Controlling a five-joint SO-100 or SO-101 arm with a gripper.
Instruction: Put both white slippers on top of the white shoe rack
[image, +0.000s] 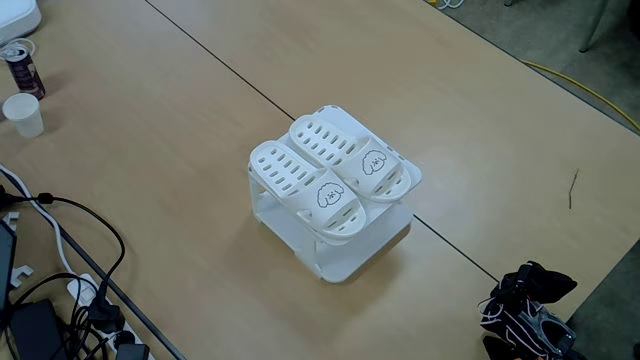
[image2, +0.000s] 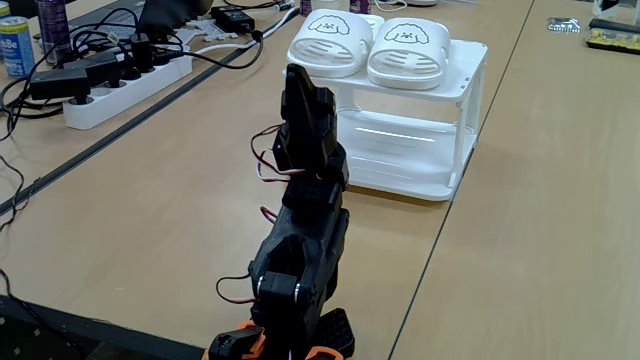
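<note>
Going left to right in a fixed view, a can (image: 22, 66) and a small white cup (image: 24, 114) are standing near the edge of the wooden table (image: 150, 170), with dark cables (image: 70, 270) trailing below them. At the middle, the white slippers (image: 330, 170) are lying side by side on the flat top of the white shoe rack (image: 345, 258), puppy faces toward the near edge, so the task is looking complete. They are sitting snugly together, probably so that both fit within the top. At the far right the arm (image: 525, 305) is resting folded, well apart from the rack. In another fixed view the gripper (image2: 300, 100) is pointing up toward the rack; I cannot tell whether its jaws are parted. A power strip (image2: 125, 80) is lying to the left, and a seam is running across the table.
</note>
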